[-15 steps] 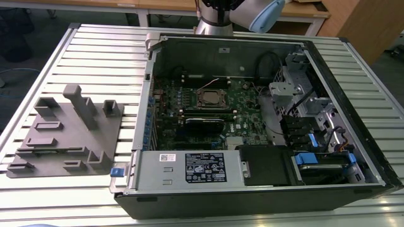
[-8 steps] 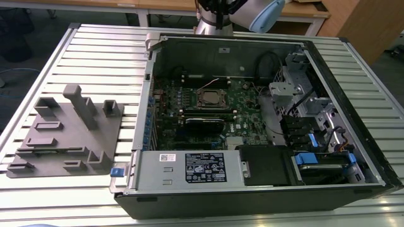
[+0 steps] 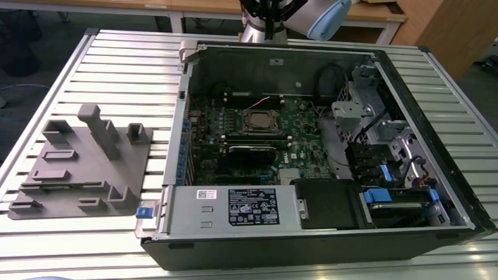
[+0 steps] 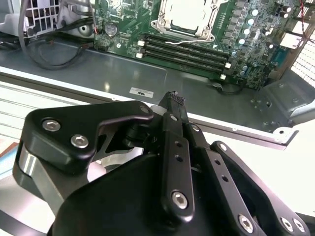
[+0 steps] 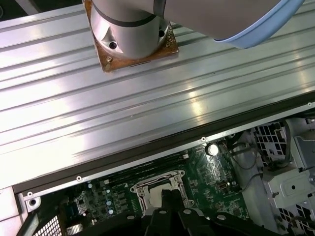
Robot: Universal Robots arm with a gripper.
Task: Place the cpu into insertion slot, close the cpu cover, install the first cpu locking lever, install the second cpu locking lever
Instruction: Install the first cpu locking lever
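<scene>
Four steps to weigh, and not finding any of them plainly finished. Holding the black two-finger gripper [image 4: 173, 97] up over the far rim of the open black desktop computer case [image 3: 295, 249], well apart from the green motherboard [image 3: 300, 137] and touching nothing. Pressing the jaws together, with nothing discernible pinched between them in the second wrist view.

Looking down on the insertion slot [image 3: 260, 121], a square socket with a silvery metal rim, lying toward the far middle of the board, just beside the long narrow black memory slots [image 4: 184, 49]. Reading its middle as pale in the second wrist view and darker in the exterior view, so failing to tell a seated silver-grey square cpu from a bare socket. Failing likewise to separate the thin silvery cpu cover from the socket rim, or to pick out either locking lever.

Noting the grey moulded fixture block [image 3: 86, 169] on the ribbed aluminium table [image 3: 116, 64], on the exterior view's left of the case. Judging all four steps unconfirmed.
</scene>
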